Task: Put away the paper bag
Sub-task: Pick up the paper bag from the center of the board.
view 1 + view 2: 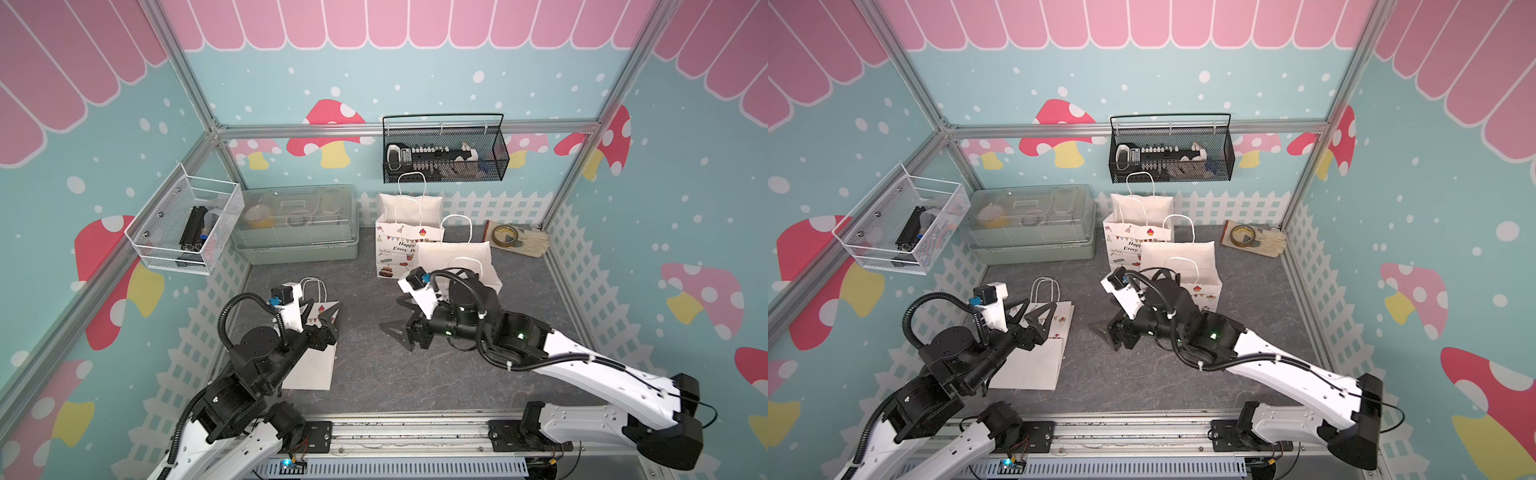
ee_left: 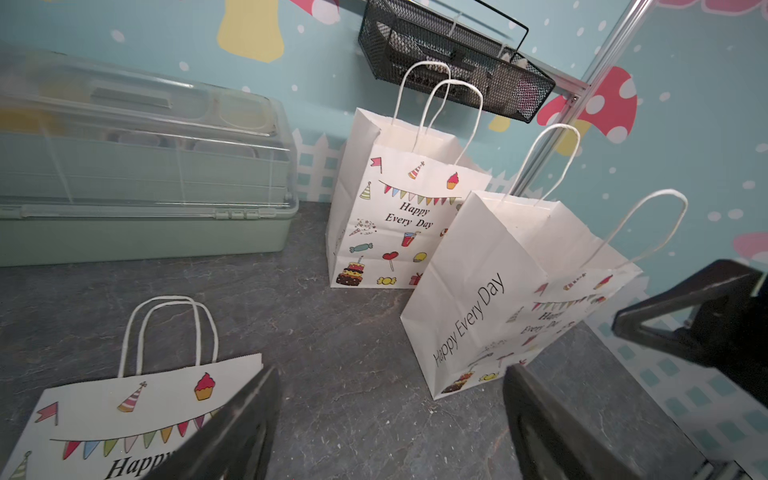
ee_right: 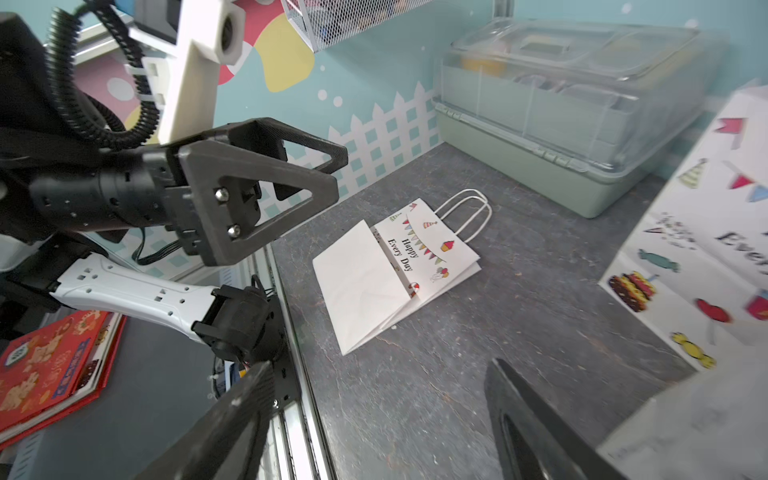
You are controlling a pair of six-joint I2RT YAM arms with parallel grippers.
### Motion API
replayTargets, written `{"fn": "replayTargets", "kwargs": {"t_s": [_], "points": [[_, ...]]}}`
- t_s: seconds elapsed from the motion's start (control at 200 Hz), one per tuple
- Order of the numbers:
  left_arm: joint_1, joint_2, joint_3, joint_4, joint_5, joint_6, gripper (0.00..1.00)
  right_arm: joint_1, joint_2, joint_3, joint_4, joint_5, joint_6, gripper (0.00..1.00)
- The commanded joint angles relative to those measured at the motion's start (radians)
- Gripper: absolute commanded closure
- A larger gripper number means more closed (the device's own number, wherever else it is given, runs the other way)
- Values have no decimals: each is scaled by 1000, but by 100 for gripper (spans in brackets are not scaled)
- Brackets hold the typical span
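A folded paper bag (image 1: pixel 312 365) (image 1: pixel 1034 365) lies flat on the dark table at the front left, handles pointing to the back. It also shows in the left wrist view (image 2: pixel 124 411) and the right wrist view (image 3: pixel 395 270). My left gripper (image 1: pixel 326 309) (image 2: pixel 390 374) hovers open over the bag's upper end, with nothing between its fingers. Two more printed paper bags stand upright, one at the back (image 1: pixel 397 249) and one in front of it (image 1: pixel 457 259). My right gripper (image 1: pixel 390 313) (image 3: pixel 380 365) hangs open and empty over bare table, just in front of the nearer standing bag.
A green box with a clear lid (image 1: pixel 295 226) sits at the back left. A white mesh basket (image 1: pixel 183 224) hangs on the left wall and a black mesh basket (image 1: pixel 444 153) on the back wall. A tape roll (image 1: pixel 503 236) lies on a glove at the back right.
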Motion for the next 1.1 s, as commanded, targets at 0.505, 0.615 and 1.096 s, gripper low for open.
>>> {"fn": "replayTargets", "kwargs": {"t_s": [0.505,0.615,1.096], "points": [[-7,193,-56,199,237,-22,13,-131,-400,-207,-368,529,-102,9],[-13,232,-56,204,247,-22,12,-262,-411,-233,-368,433,-93,9],[-47,406,-57,320,265,9,15,-548,-367,-318,-282,184,-66,15]]}}
